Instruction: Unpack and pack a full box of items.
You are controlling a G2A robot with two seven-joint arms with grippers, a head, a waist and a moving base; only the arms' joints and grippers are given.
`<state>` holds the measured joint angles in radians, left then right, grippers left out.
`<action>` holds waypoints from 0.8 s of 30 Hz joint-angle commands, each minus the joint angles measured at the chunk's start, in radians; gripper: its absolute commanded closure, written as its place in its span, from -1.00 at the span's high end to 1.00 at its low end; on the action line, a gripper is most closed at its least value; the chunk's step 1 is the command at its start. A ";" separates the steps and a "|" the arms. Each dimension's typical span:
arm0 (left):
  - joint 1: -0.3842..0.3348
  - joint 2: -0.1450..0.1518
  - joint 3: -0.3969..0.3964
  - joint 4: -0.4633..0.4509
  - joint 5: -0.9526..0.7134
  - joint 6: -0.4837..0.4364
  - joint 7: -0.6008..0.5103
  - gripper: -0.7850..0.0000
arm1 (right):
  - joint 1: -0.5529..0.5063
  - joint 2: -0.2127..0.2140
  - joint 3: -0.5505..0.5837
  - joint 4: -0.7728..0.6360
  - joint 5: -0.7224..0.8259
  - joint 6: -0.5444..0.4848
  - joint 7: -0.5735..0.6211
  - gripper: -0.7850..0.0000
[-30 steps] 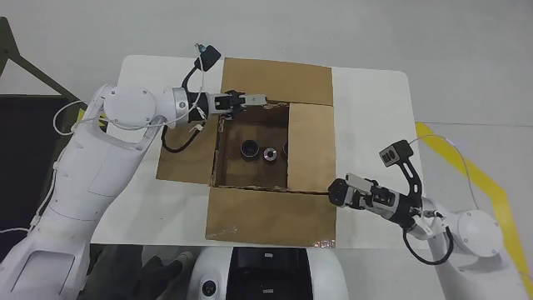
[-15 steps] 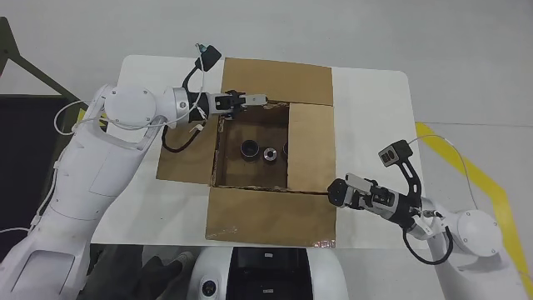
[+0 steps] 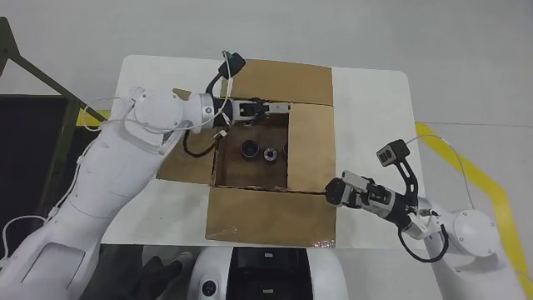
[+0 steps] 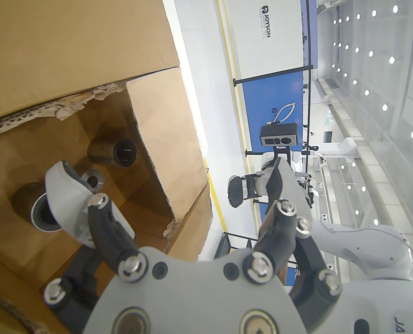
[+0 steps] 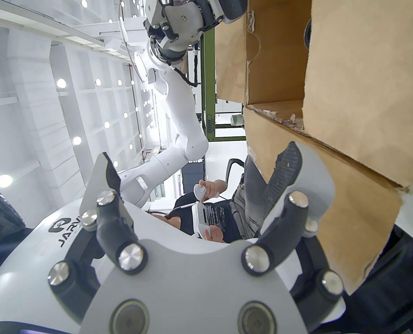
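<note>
well, from where i'm standing this looks like the unpacking half of the job, and early in it. the cardboard box (image 3: 275, 79) sits open in the middle of the white tabletop (image 3: 158, 75). its far, left and near flaps are spread flat, and its right flap (image 3: 310, 146) leans in over the opening.

down on the box floor are three dark metal pieces, close together: a wide cylinder (image 4: 29, 206), a small ring (image 4: 94, 179) and an open-ended sleeve (image 4: 114, 152). the sleeve is tucked part way under that leaning flap. none of them is held.

the left claw (image 4: 170, 175) hangs over the far edge of the opening, above the pieces, with its fingers spread wide and nothing between them. the right claw (image 5: 197, 161) is outside the box by the near right corner, just beside the near flap. it is also wide open and empty.

i'd say the left arm is the one to pick. the next move calls for moving right across the opening and over the right flap, clear of the torn far edge. the spread fingers should later go either side of one piece, likely the wide cylinder, without nudging the ring beside it. only then should they close.
</note>
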<state>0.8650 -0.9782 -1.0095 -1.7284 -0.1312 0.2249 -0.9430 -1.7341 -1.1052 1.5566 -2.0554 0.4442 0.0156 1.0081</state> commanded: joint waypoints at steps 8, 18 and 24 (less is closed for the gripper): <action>-0.058 -0.051 0.158 0.073 0.001 0.011 0.069 1.00 | -0.010 0.007 0.010 -0.002 0.010 -0.008 0.016 1.00; -0.100 -0.099 0.249 0.129 0.029 0.038 0.179 1.00 | -0.035 0.016 0.025 -0.022 0.014 -0.009 0.031 1.00; -0.122 -0.126 0.269 0.179 -0.006 0.030 0.230 1.00 | -0.043 0.020 0.023 -0.027 0.012 -0.008 0.034 1.00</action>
<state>0.7452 -1.1014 -0.7422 -1.5553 -0.1328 0.2576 -0.7174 -1.7763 -1.0853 1.5800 -2.0821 0.4567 0.0077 1.0416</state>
